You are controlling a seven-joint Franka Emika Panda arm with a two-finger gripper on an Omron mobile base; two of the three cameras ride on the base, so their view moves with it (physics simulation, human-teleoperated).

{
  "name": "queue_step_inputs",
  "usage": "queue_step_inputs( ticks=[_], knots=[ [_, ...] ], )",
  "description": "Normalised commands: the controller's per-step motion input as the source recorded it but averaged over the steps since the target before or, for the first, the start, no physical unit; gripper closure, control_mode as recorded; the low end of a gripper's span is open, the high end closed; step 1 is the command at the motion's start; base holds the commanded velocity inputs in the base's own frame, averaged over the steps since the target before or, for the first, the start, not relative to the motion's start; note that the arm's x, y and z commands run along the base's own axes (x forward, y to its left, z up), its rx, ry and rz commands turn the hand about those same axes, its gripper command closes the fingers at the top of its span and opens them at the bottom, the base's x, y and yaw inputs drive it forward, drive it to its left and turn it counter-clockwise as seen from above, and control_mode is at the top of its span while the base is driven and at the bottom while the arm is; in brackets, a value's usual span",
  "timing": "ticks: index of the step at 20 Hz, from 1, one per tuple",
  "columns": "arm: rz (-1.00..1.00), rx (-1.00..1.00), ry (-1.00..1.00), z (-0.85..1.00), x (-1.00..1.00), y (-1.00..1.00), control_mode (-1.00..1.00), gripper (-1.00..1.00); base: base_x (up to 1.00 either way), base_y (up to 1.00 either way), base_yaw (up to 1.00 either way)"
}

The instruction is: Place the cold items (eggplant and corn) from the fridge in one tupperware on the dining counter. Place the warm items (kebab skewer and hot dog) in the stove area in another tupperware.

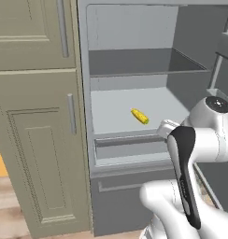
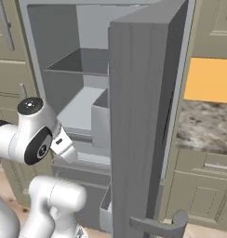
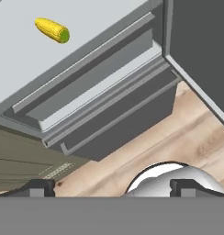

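Note:
A yellow corn cob (image 1: 139, 116) with a green end lies alone on the middle shelf (image 1: 111, 105) of the open fridge. In the hand view the corn (image 3: 52, 30) sits at the upper left, well beyond the fingers. My gripper (image 3: 114, 188) hangs in front of the fridge's lower drawer, below and to the right of the corn, apart from it. Its fingertips (image 3: 40, 187) stand wide apart with nothing between them, so it is open. My hand (image 1: 166, 127) reaches toward the shelf's front right corner.
The open fridge door (image 2: 134, 116) stands close on my right. A grey drawer (image 1: 130, 145) runs under the shelf, and an upper shelf (image 1: 144, 67) sits above. Tall beige cabinets (image 1: 36, 140) flank the fridge on the left. A marble counter (image 2: 206, 125) lies beyond the door.

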Motion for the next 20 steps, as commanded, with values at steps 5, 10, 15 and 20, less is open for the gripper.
queue_step_inputs(
  ticks=[5, 10, 15, 20],
  knots=[
    [0.0, 0.0, 0.0, 0.0, 0.0, 0.0, 1.0, -1.0, 0.58, -0.11, 0.25],
    [0.07, -0.03, 0.0, -0.18, 0.08, 0.0, -1.0, -1.0, 0.31, -0.05, 0.15],
    [0.11, -0.38, -0.03, -0.61, 0.22, -0.11, -1.0, -1.0, 0.0, 0.0, 0.0],
    [0.1, -0.26, -0.17, -0.26, 0.0, -0.29, -1.0, -1.0, 0.0, 0.0, 0.0]
  ],
)
